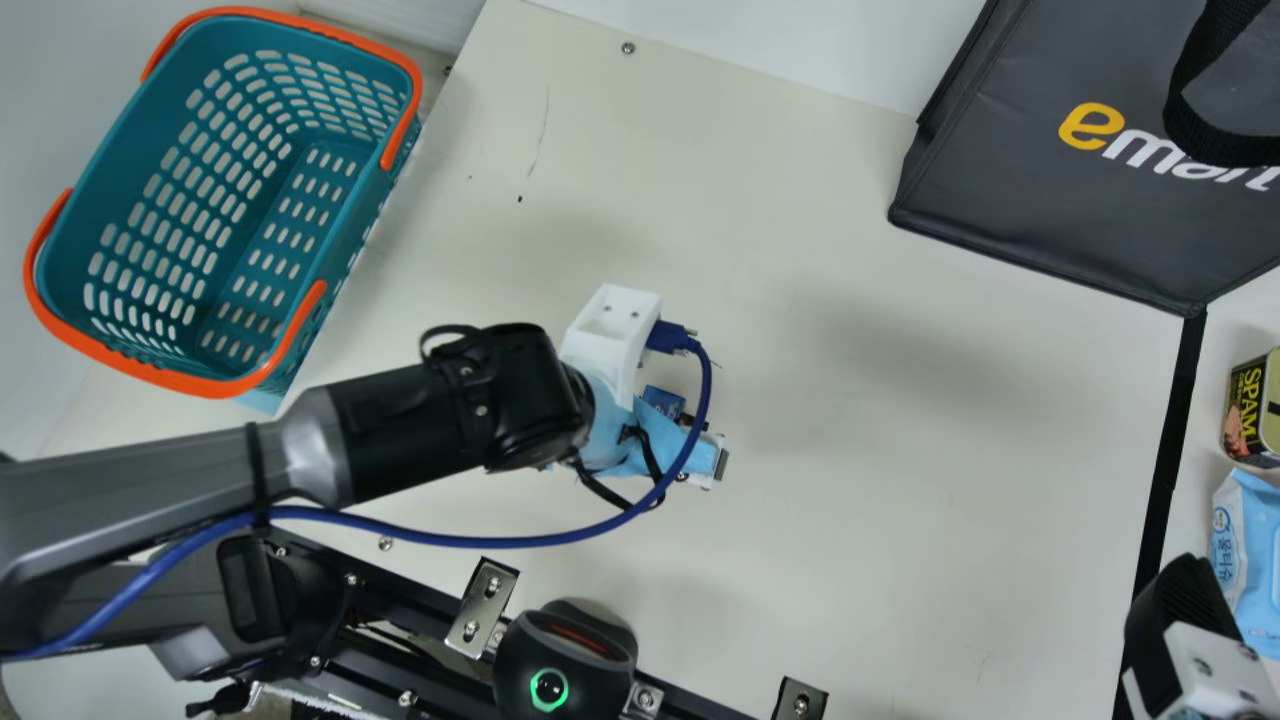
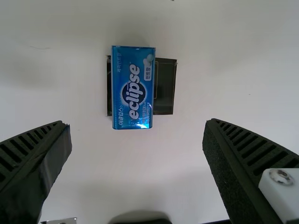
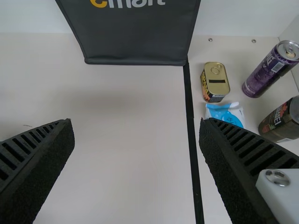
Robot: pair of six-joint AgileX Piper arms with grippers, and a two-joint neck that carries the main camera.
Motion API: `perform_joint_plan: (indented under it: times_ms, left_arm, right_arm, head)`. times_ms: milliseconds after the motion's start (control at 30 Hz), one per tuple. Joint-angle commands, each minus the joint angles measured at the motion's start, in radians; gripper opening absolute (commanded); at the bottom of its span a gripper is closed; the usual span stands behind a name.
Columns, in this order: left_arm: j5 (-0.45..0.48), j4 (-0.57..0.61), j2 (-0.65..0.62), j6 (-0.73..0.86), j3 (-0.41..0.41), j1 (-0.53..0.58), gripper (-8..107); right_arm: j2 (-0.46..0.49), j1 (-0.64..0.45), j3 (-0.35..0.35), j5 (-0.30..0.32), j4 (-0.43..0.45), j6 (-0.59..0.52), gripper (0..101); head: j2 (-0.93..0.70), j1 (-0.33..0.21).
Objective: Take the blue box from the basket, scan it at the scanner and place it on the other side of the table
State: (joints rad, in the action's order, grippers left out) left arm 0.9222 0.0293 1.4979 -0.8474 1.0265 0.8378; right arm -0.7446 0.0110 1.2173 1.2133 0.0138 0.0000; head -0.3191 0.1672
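Note:
In the main view my left gripper [image 1: 708,462] is over the middle of the table, partly hidden by its own arm, and the blue box [image 1: 663,402] peeks out beside it. The left wrist view shows that blue box [image 2: 133,88] lying on a dark flat rectangle [image 2: 164,88] on the table, ahead of the wide-apart fingers of the left gripper [image 2: 138,123]. My right gripper [image 1: 1180,610] is at the main view's lower right; in the right wrist view, the right gripper [image 3: 136,123] stands open and holds nothing. The scanner [image 1: 565,665] with a green ring sits at the front edge.
The teal basket [image 1: 375,215] with orange handles is at the far left. A black bag [image 1: 1020,200] stands at the back right. Beyond a black tape line [image 1: 1170,440] are a meat can [image 1: 1250,410], a blue wipes pack [image 1: 1255,540] and two drink cans [image 3: 266,72].

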Motion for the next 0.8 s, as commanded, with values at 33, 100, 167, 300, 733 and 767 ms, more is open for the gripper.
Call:
perform_joint_plan:
  times_ms: [33, 100, 167, 300, 733, 767]
  left_arm:
    - [0.007, 0.006, -0.03, 0.023, -0.007, -0.023, 90]
    - [0.014, 0.011, -0.049, 0.039, -0.013, -0.04, 90]
    - [0.019, 0.017, -0.066, 0.055, -0.019, -0.058, 90]
    - [0.027, 0.032, -0.096, 0.09, -0.031, -0.095, 90]
    - [0.03, 0.053, -0.12, 0.128, -0.04, -0.14, 90]
    - [0.03, 0.053, -0.12, 0.128, -0.04, -0.14, 90]
  right_arm:
    - [0.0, 0.0, 0.0, 0.0, 0.0, 0.0, 95]
    - [0.0, 0.0, 0.0, 0.0, 0.0, 0.0, 95]
    - [0.0, 0.0, 0.0, 0.0, 0.0, 0.0, 95]
    - [0.0, 0.0, 0.0, 0.0, 0.0, 0.0, 95]
    - [0.0, 0.0, 0.0, 0.0, 0.0, 0.0, 95]
    - [0.0, 0.0, 0.0, 0.0, 0.0, 0.0, 95]
  head:
    - [-0.002, -0.029]
    - [-0.002, -0.029]
    - [-0.002, -0.029]
    - [-0.002, -0.029]
    - [-0.002, -0.029]
    - [0.021, -0.029]
